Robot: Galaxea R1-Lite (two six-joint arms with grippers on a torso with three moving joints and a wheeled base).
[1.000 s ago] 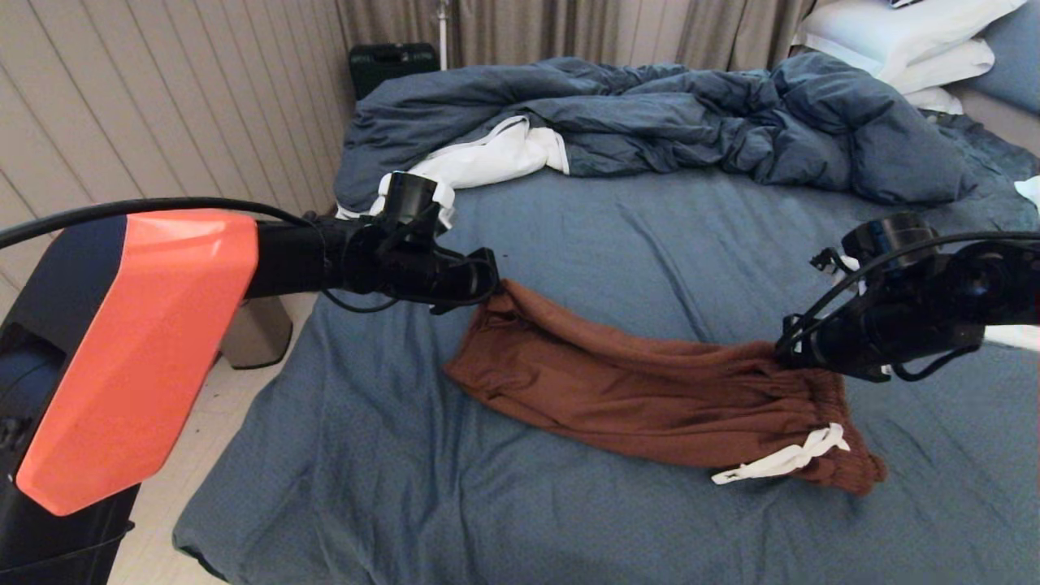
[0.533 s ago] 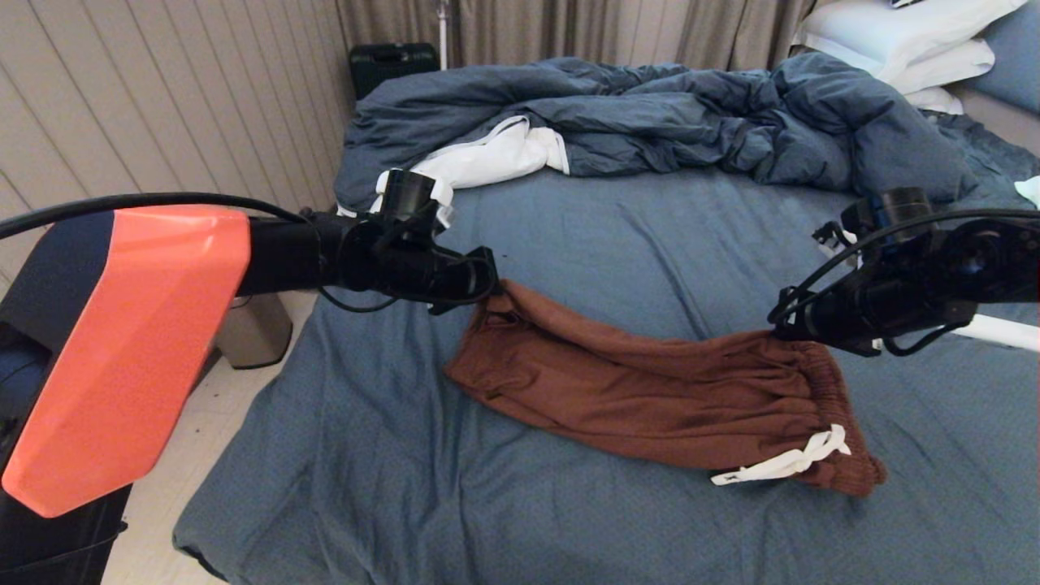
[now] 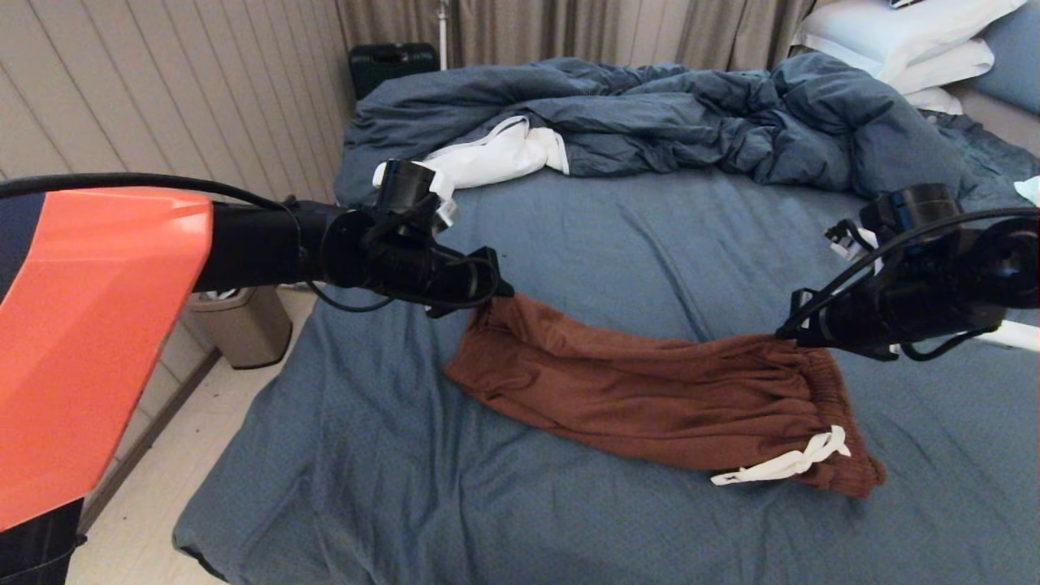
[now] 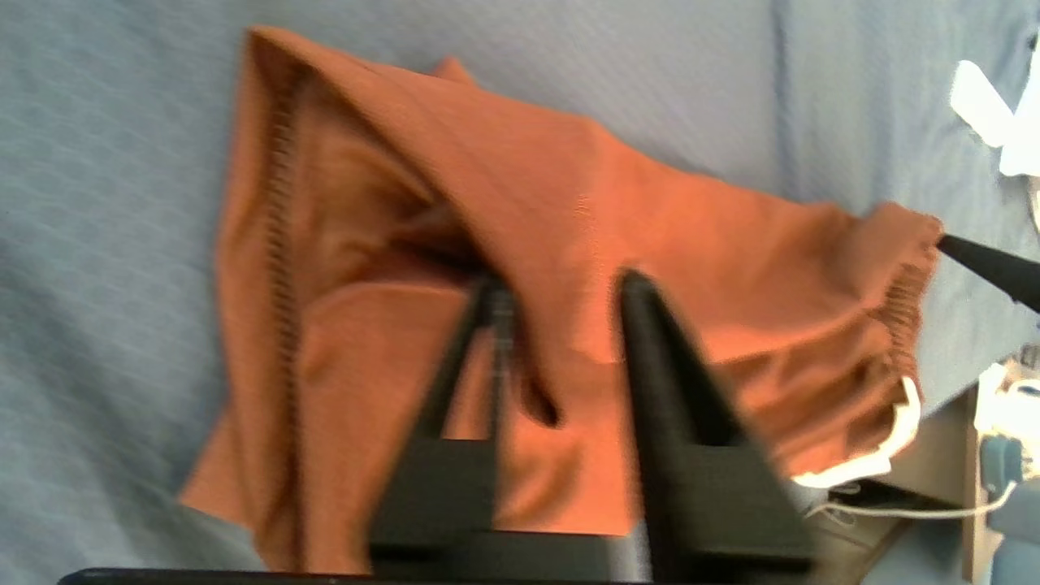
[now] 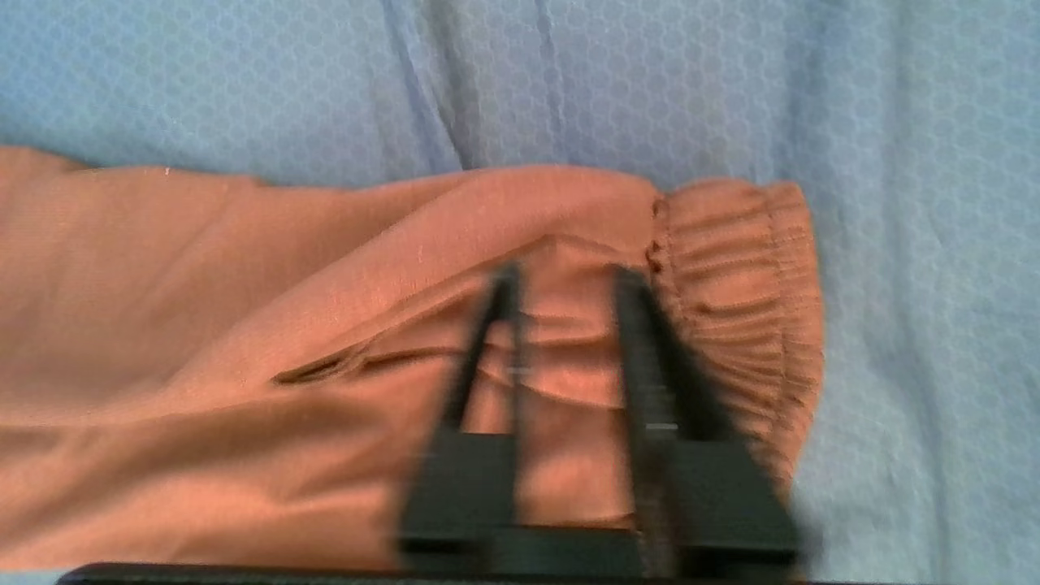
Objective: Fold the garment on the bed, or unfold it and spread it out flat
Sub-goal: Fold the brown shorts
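Left gripper [image 3: 497, 288], fingers parted, is hovering over the hem end of the garment [image 3: 650, 398]; right gripper [image 3: 786, 333], likewise parted, over the waistband end. Both should be lifting straight clear (avoiding snags). The garment is lying mid-bed [image 3: 406, 487], long axis running toward the right edge.

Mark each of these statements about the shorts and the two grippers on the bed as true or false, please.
1. The brown shorts lie on the blue sheet of the bed. True.
2. The left gripper has its fingers parted. True.
3. The white drawstring hangs at the end near the left gripper. False: it is at the waistband end, near the right gripper.
4. The shorts lie under the duvet. False: the duvet is bunched farther back, apart from them.
5. The right gripper's fingers are pressed shut. False: a gap shows between them.
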